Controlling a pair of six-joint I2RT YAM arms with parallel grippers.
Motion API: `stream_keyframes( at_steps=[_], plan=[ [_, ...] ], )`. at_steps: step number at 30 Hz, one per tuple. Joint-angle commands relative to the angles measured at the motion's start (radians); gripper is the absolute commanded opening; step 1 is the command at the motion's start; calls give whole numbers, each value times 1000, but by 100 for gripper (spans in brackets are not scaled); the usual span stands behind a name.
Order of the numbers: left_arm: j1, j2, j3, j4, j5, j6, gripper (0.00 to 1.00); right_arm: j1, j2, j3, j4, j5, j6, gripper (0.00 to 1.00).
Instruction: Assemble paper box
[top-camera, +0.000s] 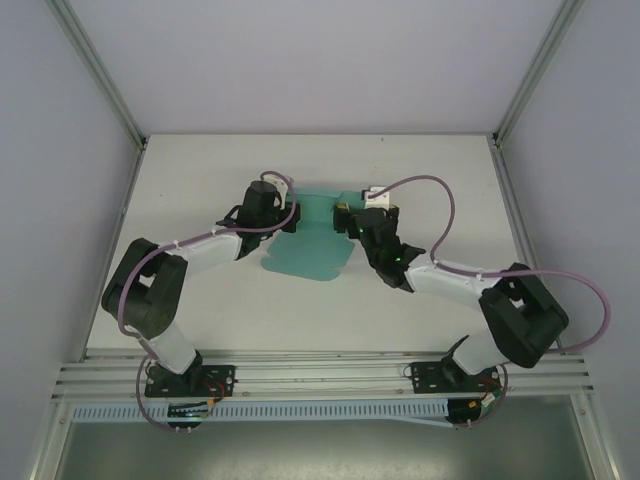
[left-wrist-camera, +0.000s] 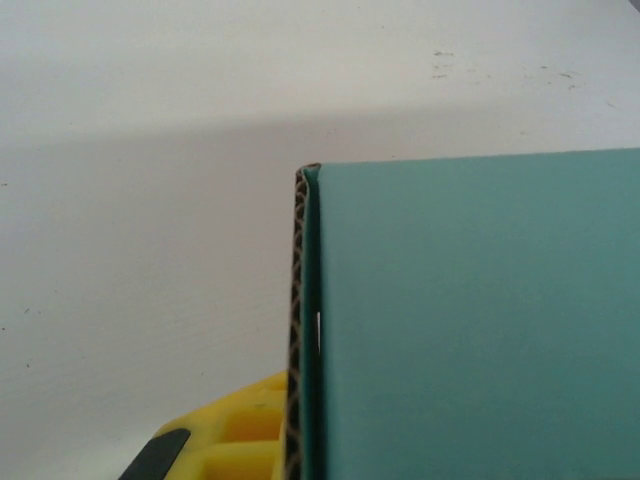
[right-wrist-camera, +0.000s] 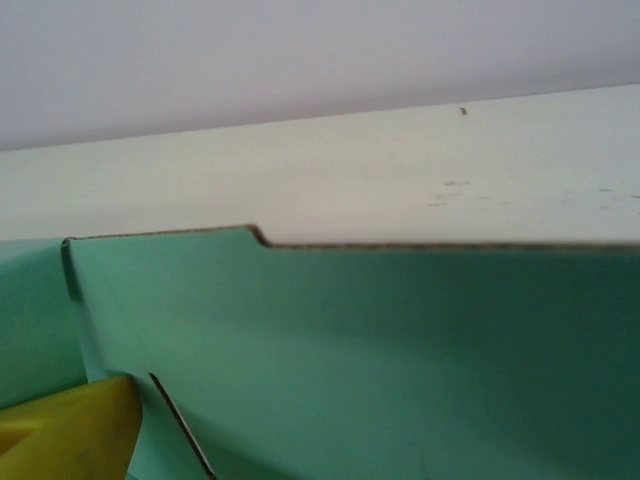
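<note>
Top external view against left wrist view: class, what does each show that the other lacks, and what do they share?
Top external: both arms, with the left gripper and right gripper at opposite sides of the paper box, and its flapped outline. Left wrist: the card's corrugated cut edge close up, with a yellow finger beside it. Shared: the teal card and the white table.

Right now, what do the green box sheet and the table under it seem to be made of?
The paper box: corrugated card, it seems, with a smooth matte teal face; its cut edge shows brown wavy fluting. The table: hard white matte surface, lightly scuffed; material unclear.
</note>
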Motion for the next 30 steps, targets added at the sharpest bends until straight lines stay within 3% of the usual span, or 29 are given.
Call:
stream_keyframes(
  at_steps=[1,8,14,19,25,30],
  plan=[
    [-8,4,24,34,15,-16,0,-1,-105,-44,-107,40,0,99],
    [-8,4,24,37,1,3,0,-13,-428,-190,-381,45,67,99],
    [-8,-3,23,49,19,13,0,-46,-598,-278,-521,-66,155,99],
    [-8,1,29,49,40,18,0,-49,-578,-325,-421,-120,166,99],
    [-8,13,29,54,106,64,0,-70,-466,-245,-404,-72,129,99],
    [-8,15,39,51,136,59,0,-116,-388,-179,-310,-210,82,99]
  ],
)
